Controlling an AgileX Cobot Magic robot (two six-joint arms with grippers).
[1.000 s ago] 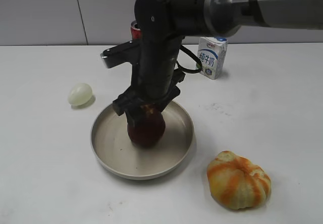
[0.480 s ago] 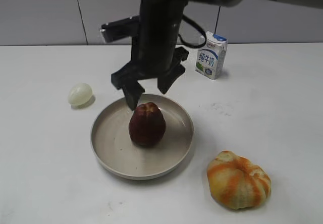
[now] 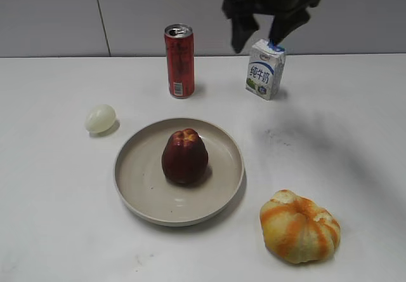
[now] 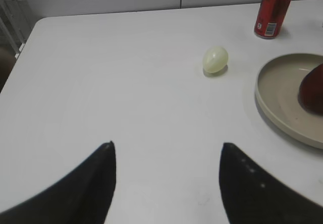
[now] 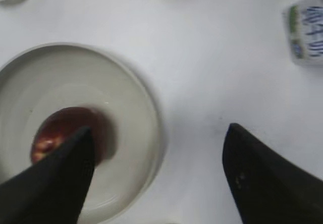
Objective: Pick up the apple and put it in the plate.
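apple (image 4: 313, 89) cut by left wrist frame edge, milk carton (image 5: 307, 28) blurred, cropped

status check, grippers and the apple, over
Right gripper open, empty, high above table. Left gripper open, empty. Apple upright in plate, untouched. Nothing in the way.

Right end effector (image 3: 261, 33) raised high above surface, jaws spread wide, holding nothing. Left end effector (image 4: 166, 156) high over surface, jaws apart, empty.
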